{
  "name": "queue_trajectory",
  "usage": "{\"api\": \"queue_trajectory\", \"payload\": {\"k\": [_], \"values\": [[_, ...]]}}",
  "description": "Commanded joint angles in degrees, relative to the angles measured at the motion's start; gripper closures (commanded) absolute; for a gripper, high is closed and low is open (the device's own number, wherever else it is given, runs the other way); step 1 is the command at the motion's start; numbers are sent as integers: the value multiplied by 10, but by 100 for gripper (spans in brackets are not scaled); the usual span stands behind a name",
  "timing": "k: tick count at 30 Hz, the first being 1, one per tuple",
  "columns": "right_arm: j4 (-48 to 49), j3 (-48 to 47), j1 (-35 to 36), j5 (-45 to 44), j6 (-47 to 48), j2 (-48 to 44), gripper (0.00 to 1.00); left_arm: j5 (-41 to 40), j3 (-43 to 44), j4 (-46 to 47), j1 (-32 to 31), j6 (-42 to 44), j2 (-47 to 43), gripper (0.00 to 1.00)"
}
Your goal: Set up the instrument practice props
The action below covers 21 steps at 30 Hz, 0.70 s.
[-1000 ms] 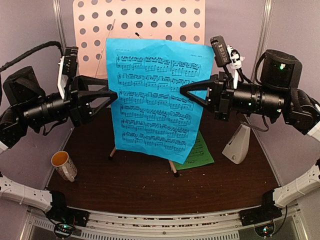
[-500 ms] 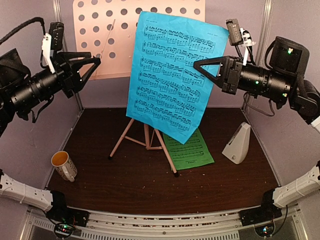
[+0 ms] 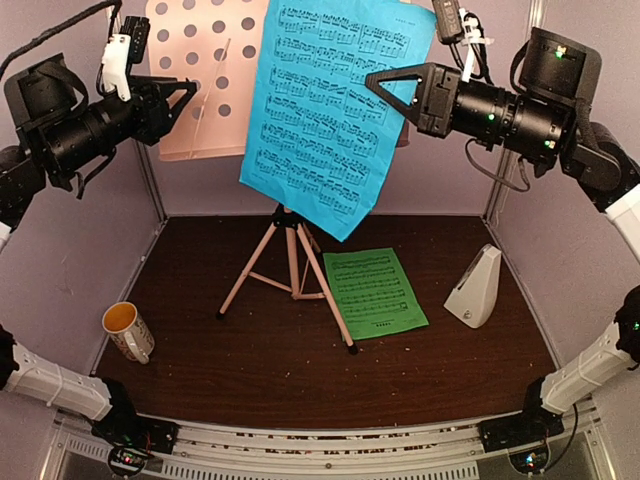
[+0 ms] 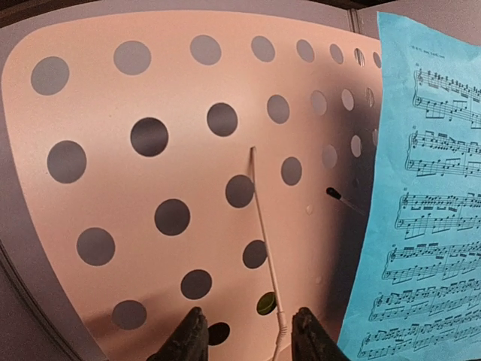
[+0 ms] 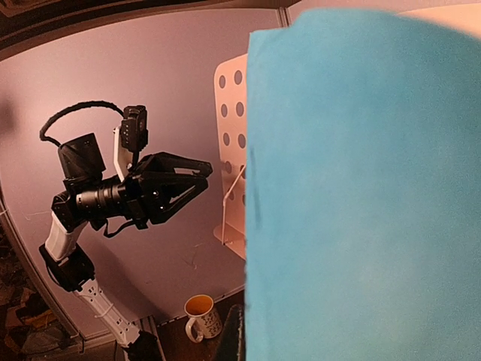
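The pink perforated music stand (image 3: 200,80) rises on tripod legs (image 3: 262,262) at the back of the table. High in front of its desk hangs the blue music sheet (image 3: 335,110), tilted, with my right gripper (image 3: 372,82) shut on its right edge. In the right wrist view the sheet (image 5: 361,188) hides all but one dark finger (image 5: 234,338). My left gripper (image 3: 185,95) is open at the desk's left part. Its tips (image 4: 248,331) stand apart before the pink plate (image 4: 113,188), by a thin white rod (image 4: 263,233). The green sheet (image 3: 375,292) and white metronome (image 3: 477,287) rest on the table.
A white mug (image 3: 128,330) with a yellow inside stands at the table's left edge and also shows as the mug (image 5: 201,316) in the right wrist view. Grey walls close in the back and both sides. The two arms reach high from either side.
My right gripper has lifted the blue sheet well above the table. My left gripper has left the sheet's left edge and risen up and left to the stand's desk.
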State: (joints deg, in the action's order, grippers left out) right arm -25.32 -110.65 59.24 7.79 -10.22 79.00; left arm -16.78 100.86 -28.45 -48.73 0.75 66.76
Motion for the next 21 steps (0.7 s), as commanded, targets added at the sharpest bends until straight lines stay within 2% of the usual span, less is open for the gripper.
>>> {"api": "queue_trajectory", "payload": {"k": [1,7,21], "values": [[-13,-65,-7,-18,25,29,100,55,32,5,19,-9,22,60],[-29,-134,-18,-39,34,76,100,84,76,-2,34,-10,67,60],[-44,-159,-47,-45,44,101,100,83,86,15,36,-9,99,69]]}}
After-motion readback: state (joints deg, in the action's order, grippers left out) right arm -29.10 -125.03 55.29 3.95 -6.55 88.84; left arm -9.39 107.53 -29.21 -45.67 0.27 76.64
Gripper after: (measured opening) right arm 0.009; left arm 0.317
